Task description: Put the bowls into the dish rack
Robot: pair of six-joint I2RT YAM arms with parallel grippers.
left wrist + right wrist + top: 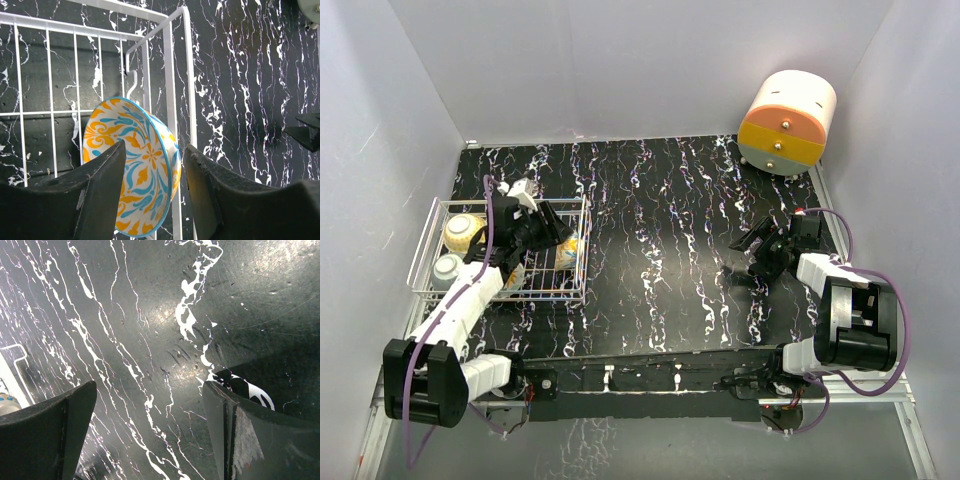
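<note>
The white wire dish rack point(425, 262) sits at the left of the table. A cream-yellow bowl point(463, 232) and a grey-white bowl point(448, 268) rest in its left half. A bowl patterned in orange and blue point(135, 170) stands on edge by the rack's right wall point(167, 75); from above this bowl point(570, 250) lies just beyond my left arm. My left gripper point(155, 150) straddles it, with a gap showing between the rim and the right finger point(210, 185). My right gripper point(150, 385) hovers open over bare table, nothing between its fingers.
An orange-and-cream round drawer unit point(787, 122) stands at the back right corner. The black marbled tabletop point(660, 230) stretches between the rack and my right gripper point(740, 258). Grey walls close in the left, back and right sides.
</note>
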